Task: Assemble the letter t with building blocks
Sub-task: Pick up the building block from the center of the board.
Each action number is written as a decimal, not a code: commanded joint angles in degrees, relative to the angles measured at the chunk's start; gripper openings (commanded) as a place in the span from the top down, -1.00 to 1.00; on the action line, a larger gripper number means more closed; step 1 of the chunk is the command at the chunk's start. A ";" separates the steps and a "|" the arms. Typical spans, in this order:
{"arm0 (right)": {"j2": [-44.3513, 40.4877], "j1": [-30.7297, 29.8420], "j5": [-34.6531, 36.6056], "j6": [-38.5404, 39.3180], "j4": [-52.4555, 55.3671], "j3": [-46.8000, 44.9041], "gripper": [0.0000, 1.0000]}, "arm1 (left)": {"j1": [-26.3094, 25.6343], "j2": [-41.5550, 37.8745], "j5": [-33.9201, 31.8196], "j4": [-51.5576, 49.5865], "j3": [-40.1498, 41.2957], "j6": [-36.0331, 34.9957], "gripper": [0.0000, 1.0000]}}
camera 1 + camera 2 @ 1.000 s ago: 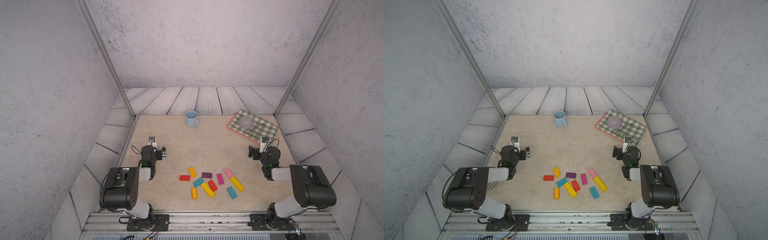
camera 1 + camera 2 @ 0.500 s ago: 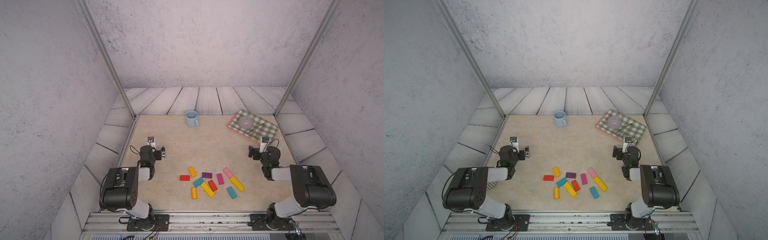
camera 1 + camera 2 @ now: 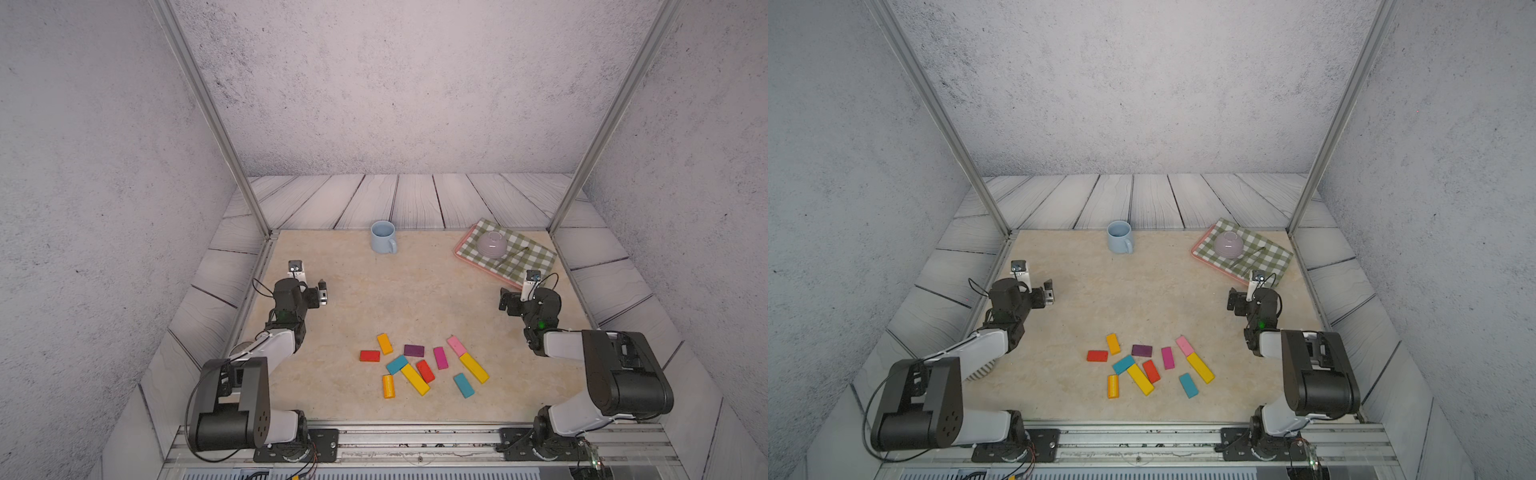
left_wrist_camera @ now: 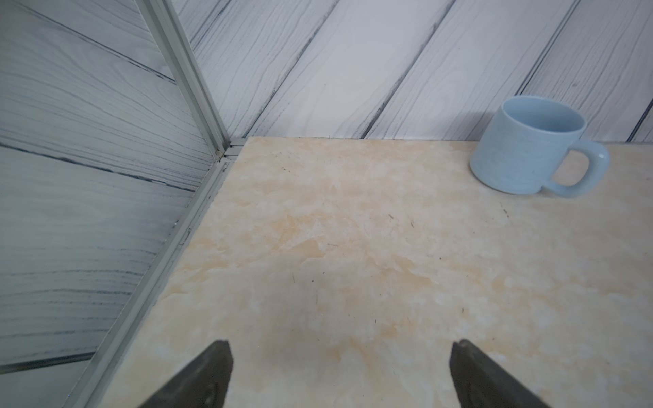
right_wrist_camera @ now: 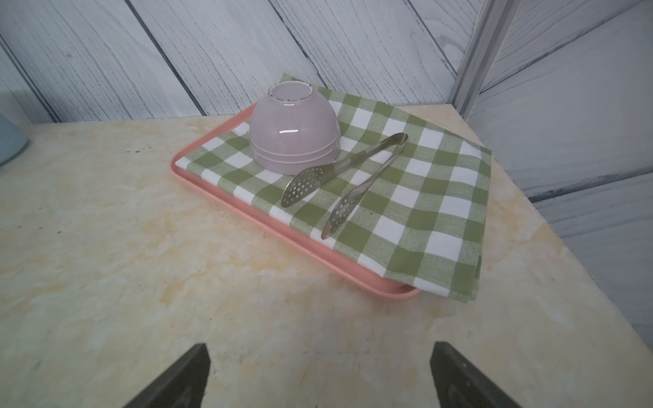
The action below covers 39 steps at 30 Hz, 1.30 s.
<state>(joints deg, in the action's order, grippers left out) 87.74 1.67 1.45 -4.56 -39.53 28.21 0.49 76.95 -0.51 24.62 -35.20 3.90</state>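
Holding both pincers wide and empty: left gripper (image 4: 339, 348) hovering over bare table (image 4: 353, 247) just front-left of the mug (image 4: 530, 148), right gripper (image 5: 319, 348) well off to the mug's right, by the tray (image 5: 247, 212). Finding the blocks (image 3: 419, 368) lying loose well in front of the mug, not yet forming a T.

Probably risking knocked neighbours, with the teal block (image 3: 397, 364), long yellow block (image 3: 414, 379) and red block (image 3: 425, 371) touching or nearly so, leaving little finger room. Possibly skidding too, being small, flat, smooth rectangles on a glossy marbled top.
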 commanded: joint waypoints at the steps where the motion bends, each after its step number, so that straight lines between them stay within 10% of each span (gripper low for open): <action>1: -3.23 -0.24 2.82 -1.99 14.90 7.43 -0.98 | -0.83 -0.85 -2.64 -19.33 -8.92 8.19 -0.99; 13: -8.92 -9.49 4.95 -17.47 55.94 24.98 -0.97 | -23.40 8.81 -3.22 -59.56 -30.37 23.91 -0.99; 26: -11.72 -29.65 14.82 -19.52 70.80 27.18 -0.98 | -38.18 17.70 5.98 -60.78 -29.94 37.85 -1.00; 39: -9.83 -32.39 17.59 -23.15 77.06 29.27 -0.98 | -40.96 19.93 4.41 -63.79 -28.29 53.62 -0.64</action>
<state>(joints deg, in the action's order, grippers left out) 77.52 -30.30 17.61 -26.39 35.62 57.04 -39.94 98.24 5.34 -37.23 -63.66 52.97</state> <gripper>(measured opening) 0.992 0.825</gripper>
